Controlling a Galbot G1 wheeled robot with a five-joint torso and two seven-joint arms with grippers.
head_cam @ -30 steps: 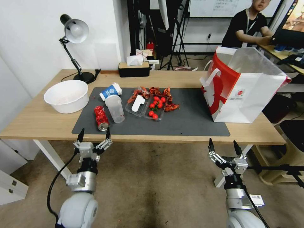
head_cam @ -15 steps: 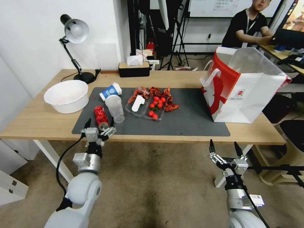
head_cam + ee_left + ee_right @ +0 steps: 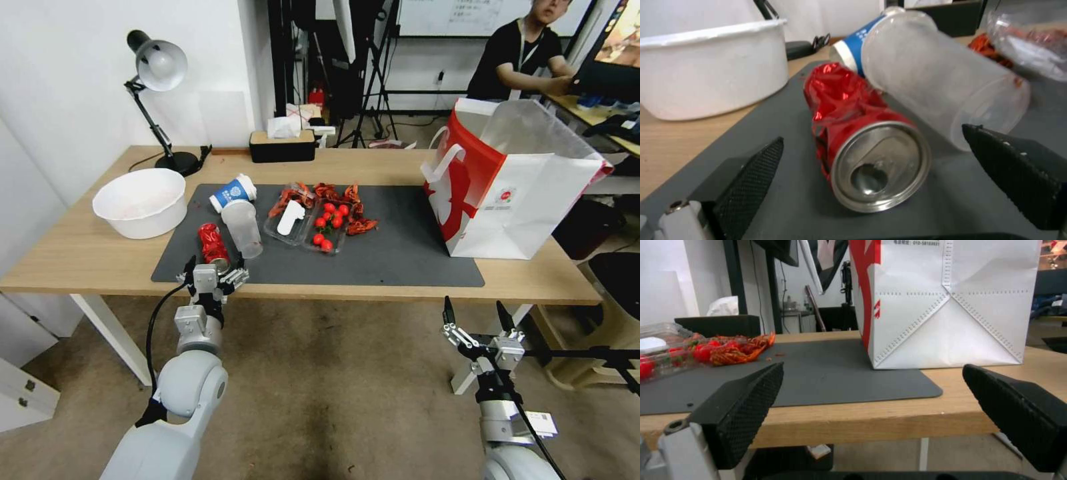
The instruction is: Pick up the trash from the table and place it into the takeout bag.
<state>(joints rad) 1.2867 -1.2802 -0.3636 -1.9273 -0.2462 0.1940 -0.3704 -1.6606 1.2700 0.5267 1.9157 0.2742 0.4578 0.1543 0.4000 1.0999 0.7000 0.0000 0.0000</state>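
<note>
A crushed red drink can lies on its side on the dark mat near the table's front edge. A clear plastic cup lies against it, with a blue-and-white paper cup behind. My left gripper is open at the mat's front edge. In the left wrist view its fingers flank the can's silver end without touching it. The takeout bag stands open at the table's right end. My right gripper hangs open in front of the table edge, facing the bag.
A large white bowl sits left of the mat. A clear tray with cherry tomatoes and red shells lies mid-mat. A desk lamp and a black tissue box stand at the back.
My left gripper has sunk and moved forward from the table edge to the can's near end. The right gripper has sunk slightly.
</note>
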